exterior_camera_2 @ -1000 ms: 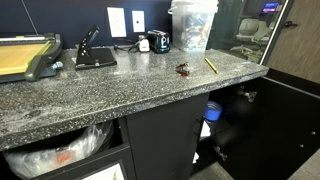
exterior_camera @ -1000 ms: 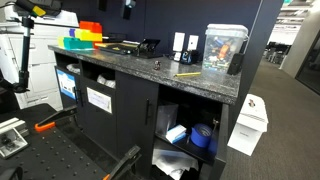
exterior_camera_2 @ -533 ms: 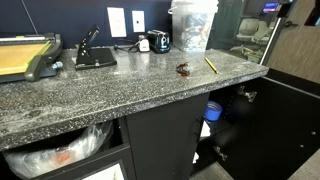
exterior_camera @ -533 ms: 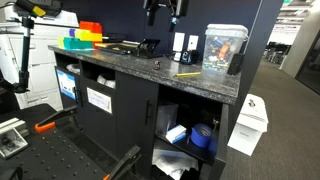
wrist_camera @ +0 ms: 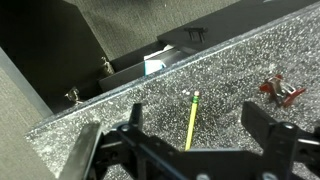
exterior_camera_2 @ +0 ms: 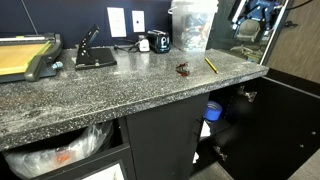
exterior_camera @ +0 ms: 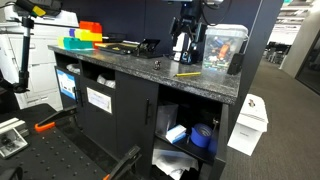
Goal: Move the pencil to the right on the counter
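Dark grey speckled counter [exterior_camera_2: 100,95] runs long and mostly bare in an exterior view, its front edge nearest the camera and its end edge falling away just past the clear container [exterior_camera_2: 190,25]. Black cabinets [exterior_camera: 115,105] with open shelves sit below. The widest open stretch of stone lies on the side of the container away from that end edge, towards a flat paper cutter [exterior_camera_2: 28,55]. Only a narrow strip remains between the container and the end.

In front of the container, towards the front edge, lies the pencil [exterior_camera_2: 211,65], thin and yellow, flat on the stone. A small red-brown object [exterior_camera_2: 184,70] sits near it on the side away from the end edge, apart from the pencil. Nothing else crowds that patch. Yellow and orange bins [exterior_camera: 85,37] stand well away from the container at the far end.

Beside the container, the gripper [exterior_camera: 187,50] hangs above the counter, clear of the stone. In the wrist view its fingers [wrist_camera: 270,135] are spread wide, holding nothing, and the pencil [wrist_camera: 192,118] lies in the gap between them.
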Controlling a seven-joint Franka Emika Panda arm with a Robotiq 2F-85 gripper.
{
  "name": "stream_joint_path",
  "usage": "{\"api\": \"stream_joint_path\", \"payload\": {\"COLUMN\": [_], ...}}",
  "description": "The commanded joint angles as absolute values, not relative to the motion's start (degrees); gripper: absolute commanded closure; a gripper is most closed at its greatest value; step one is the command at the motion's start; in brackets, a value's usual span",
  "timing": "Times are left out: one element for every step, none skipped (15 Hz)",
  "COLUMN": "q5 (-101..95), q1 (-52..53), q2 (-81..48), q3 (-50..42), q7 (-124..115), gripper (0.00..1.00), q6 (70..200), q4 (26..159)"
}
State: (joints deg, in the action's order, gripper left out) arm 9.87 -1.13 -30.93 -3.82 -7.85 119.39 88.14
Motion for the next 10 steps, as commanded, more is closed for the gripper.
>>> {"api": "stream_joint_path", "payload": {"q5": [9.9, 9.4, 9.0, 8.8, 8.6, 8.4, 8.3, 8.1, 7.8, 7.4], "q1": [-1.7, -1.4, -1.0, -0.8, -0.6, -0.4, -0.1, 0.1, 0.4, 0.6], "q2": [-42.7, -45.4, -47.9, -50.2, -52.4, -54.5, -56.6, -58.4, -60.3, -62.0], "q3": [-2.8, -2.9, -3.1, -3.1, -3.1, -3.1, -3.2, -3.3, -3.4, -3.5], "q7": [-11.7, -12.7, -13.7, -14.6, -15.5, -16.1, -17.0, -17.8, -18.5, -19.2], "gripper": [0.0, 0.0, 0.0, 0.0, 0.0, 0.0, 0.0, 0.0, 0.0, 0.0], "q6": [117.3, 117.0, 116.8, 116.3, 116.0, 115.4, 115.0, 114.1, 113.5, 112.6], "q4": [73.8, 70.9, 68.0, 65.1, 62.2, 59.5, 56.8, 54.1, 51.5, 48.9]}}
